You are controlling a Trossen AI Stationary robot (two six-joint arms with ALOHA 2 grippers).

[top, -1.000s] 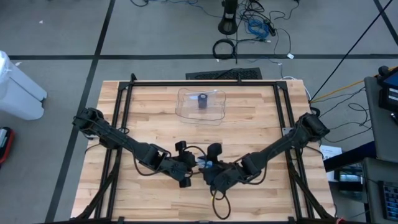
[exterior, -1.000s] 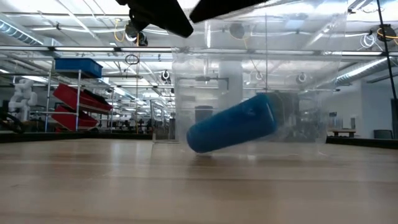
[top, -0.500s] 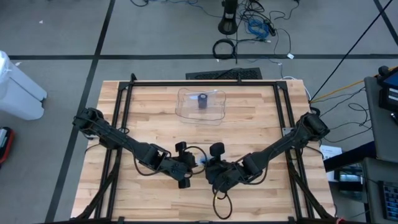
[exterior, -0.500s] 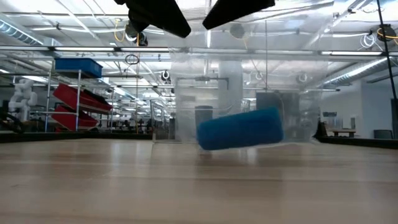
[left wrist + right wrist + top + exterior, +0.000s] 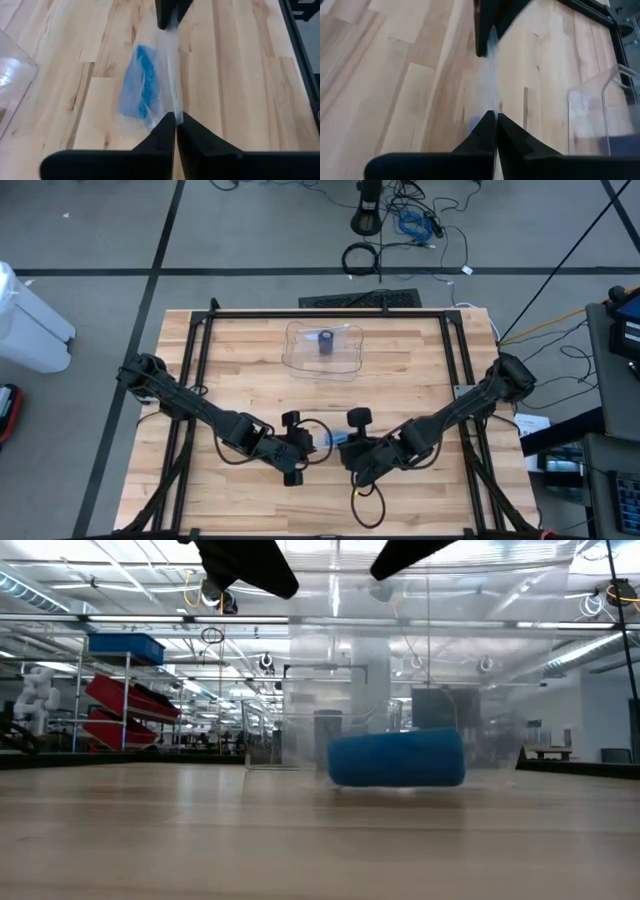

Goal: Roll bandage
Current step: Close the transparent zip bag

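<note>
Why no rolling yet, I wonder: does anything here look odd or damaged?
Nothing looks spilled or torn. One oddity: the clear wrapper is stretched taut between the left gripper and right gripper, with the blue bandage bagged inside.

A blue bandage roll point(image 5: 397, 758) is showing inside clear, glossy wrapping point(image 5: 167, 75); the table point(image 5: 400, 370) is showing pale wood grain.
</note>
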